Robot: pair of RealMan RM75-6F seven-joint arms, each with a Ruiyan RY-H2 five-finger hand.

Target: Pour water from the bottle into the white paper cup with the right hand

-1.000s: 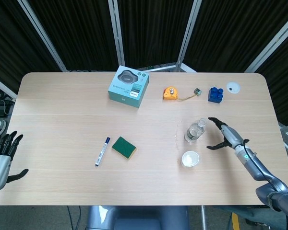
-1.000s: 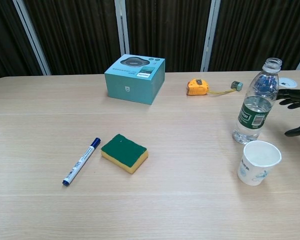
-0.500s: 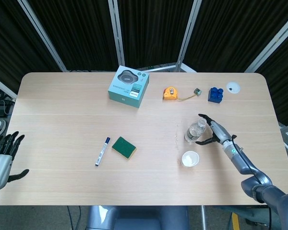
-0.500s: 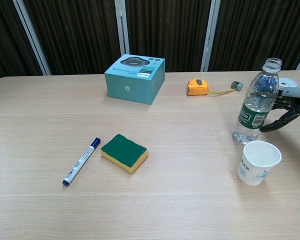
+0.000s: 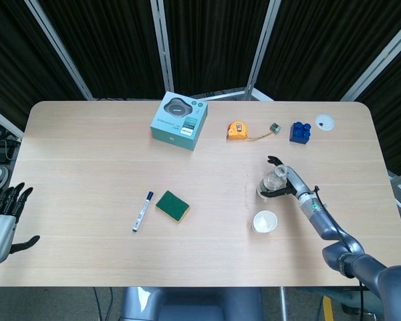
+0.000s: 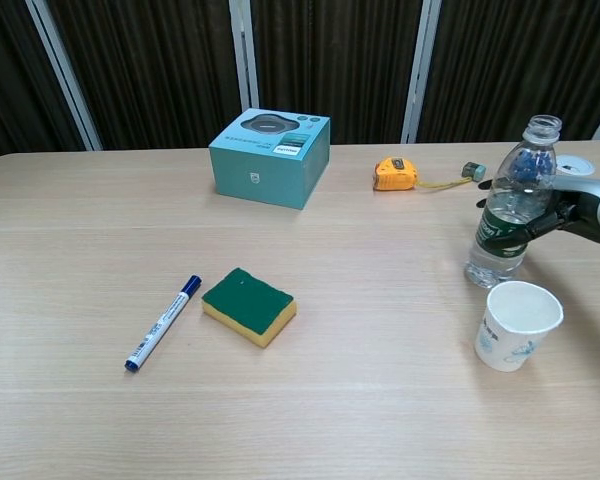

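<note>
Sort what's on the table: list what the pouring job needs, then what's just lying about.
Needed: bottle, uncapped and upright; white paper cup in front of it; right hand, fingers around the bottle.

Lying about: teal box, tape measure, blue block, sponge, marker, left hand idle.

My head view looks steeply down from above the near edge, far enough to take in the whole table [image 5: 87, 267], black curtains [image 5: 207, 40] behind, my left hand [image 5: 1, 221] low at the left border. My chest view sits low at the near edge, facing across the table [image 6: 80, 420] toward the curtains [image 6: 150, 70], much closer, cropping the right side. Both share the teal box [image 5: 180, 121] [image 6: 270, 157], sponge [image 5: 172, 205] [image 6: 248, 305], pen [image 5: 142, 211] [image 6: 162, 323], bottle [image 5: 272, 182] [image 6: 512, 205], cup [image 5: 264, 221] [image 6: 516, 324] and my right hand [image 5: 289, 182] [image 6: 570, 210]
</note>
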